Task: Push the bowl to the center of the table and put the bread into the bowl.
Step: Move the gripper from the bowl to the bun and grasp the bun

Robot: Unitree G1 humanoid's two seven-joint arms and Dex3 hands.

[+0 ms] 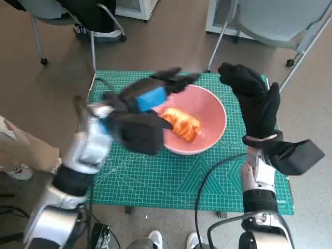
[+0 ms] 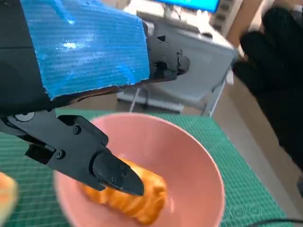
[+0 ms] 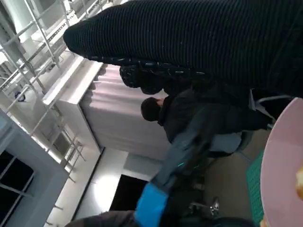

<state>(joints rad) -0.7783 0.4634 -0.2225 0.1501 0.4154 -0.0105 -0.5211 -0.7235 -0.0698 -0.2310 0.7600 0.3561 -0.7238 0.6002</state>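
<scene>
Bread (image 1: pixel 182 124) is sitting in the pink bowl (image 1: pixel 213 109) mid-mat, left hand (image 1: pixel 139 116) over it with fingers apart and holding nothing, so looks like a drop, while the right hand (image 1: pixel 254 101) hangs beside the rim, fingers loosely spread.

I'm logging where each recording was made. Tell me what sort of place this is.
Probably an office or lab workroom. Wheeled office chairs stand on a brown floor beside a small table under a green cutting mat, and a seated person and white metal ceiling framework show in the right wrist view.
</scene>
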